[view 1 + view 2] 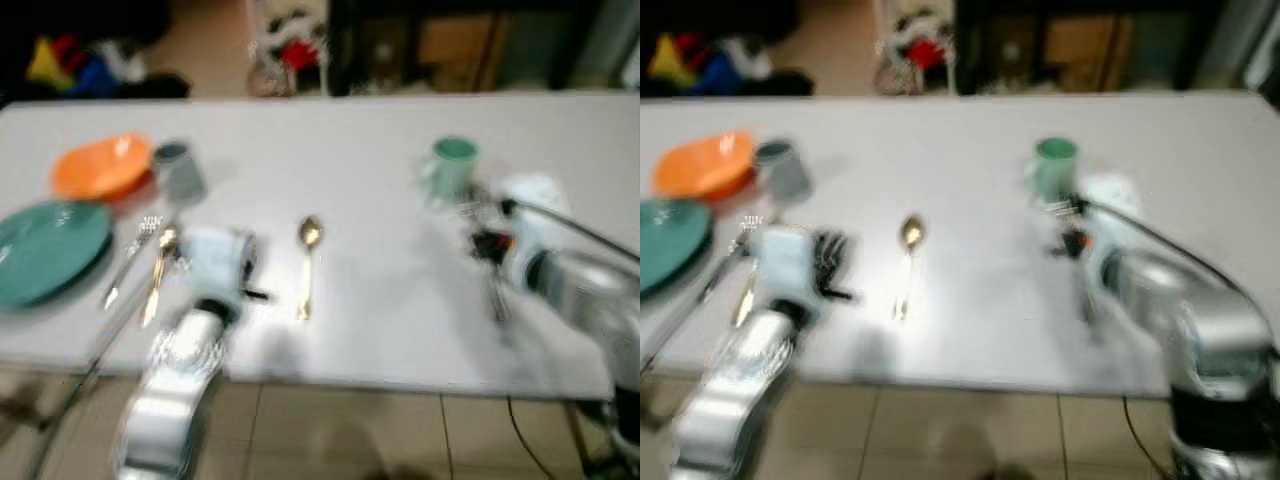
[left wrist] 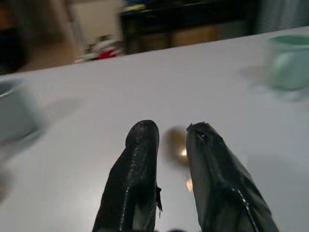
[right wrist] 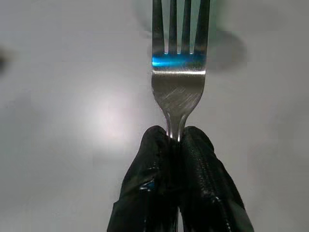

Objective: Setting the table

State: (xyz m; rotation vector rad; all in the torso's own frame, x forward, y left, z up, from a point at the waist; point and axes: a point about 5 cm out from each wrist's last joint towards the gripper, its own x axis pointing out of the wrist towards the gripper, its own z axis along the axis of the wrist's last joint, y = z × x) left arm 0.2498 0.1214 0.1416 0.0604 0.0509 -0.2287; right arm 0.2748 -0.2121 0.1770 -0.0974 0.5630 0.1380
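i logged one white table (image 1: 360, 200) carrying the settings, seen through blurred head views. on my left side i counted one orange bowl (image 1: 100, 165), one teal plate (image 1: 45, 250) and one grey cup (image 1: 180, 172) just beside the bowl. near the plate lay one silver fork (image 1: 130, 255) and one gold utensil (image 1: 158, 272) side by side; the second was too blurred for me to name. one gold spoon (image 1: 308, 265) lay alone near the middle. one green mug (image 1: 452, 165) stood on my right side.

the right gripper (image 3: 176, 137) hung over the table near the mug, its fingers pressed together on the neck of a second fork (image 3: 179, 72), the tines pointing away from the wrist. the left gripper (image 2: 171, 140) hovered low over the table just left of the spoon, its fingers a little apart with nothing between them; the spoon's bowl showed beyond the tips.
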